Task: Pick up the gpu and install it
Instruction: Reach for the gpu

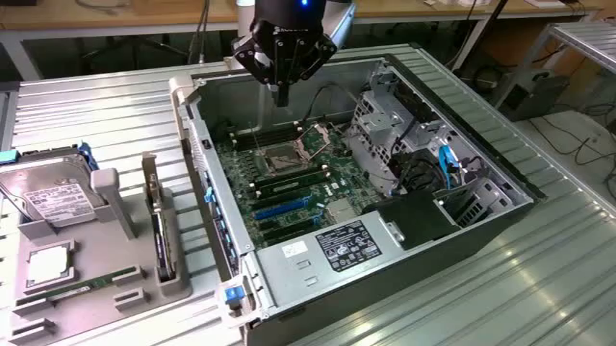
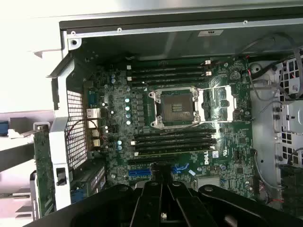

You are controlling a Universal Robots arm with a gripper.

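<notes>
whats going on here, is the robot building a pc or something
A robot arm's end effector, shut and holding nothing, hangs over the open computer case, above the motherboard near its bare CPU socket. The gpu stands on edge in the grey parts tray outside the case, on the exterior view's left. It has not been picked up yet.

Matt black gripper, ribbed metal table

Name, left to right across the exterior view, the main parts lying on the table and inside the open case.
hard drive → gpu standing on edge in its grey holder → CPU socket → blue cable
</notes>
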